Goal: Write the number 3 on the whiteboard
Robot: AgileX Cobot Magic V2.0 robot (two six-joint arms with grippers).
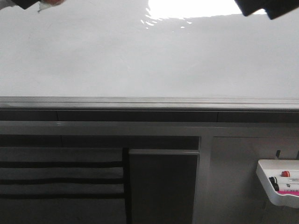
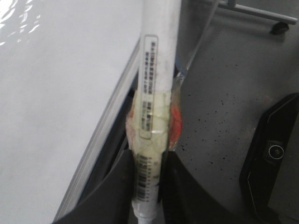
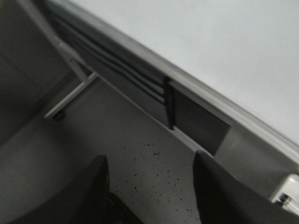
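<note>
The whiteboard (image 1: 140,56) fills the upper front view, glossy and blank, with a bright glare at its top. No number 3 shows on it in any view. At the top left edge sits my left gripper (image 1: 28,3). In the left wrist view the left gripper (image 2: 150,159) is shut on a white marker (image 2: 159,70) wrapped in yellowish and red tape, beside the whiteboard (image 2: 46,93). My right gripper (image 1: 266,7) hangs at the top right edge. The right wrist view shows this right gripper (image 3: 149,161) open and empty over the floor, below the whiteboard (image 3: 224,46).
A grey metal rail (image 1: 149,102) runs under the board. A small white marker tray (image 1: 280,186) with markers hangs at the lower right. A dark panel (image 1: 163,186) stands under the rail. A black base (image 2: 271,158) rests on the speckled floor (image 3: 154,140).
</note>
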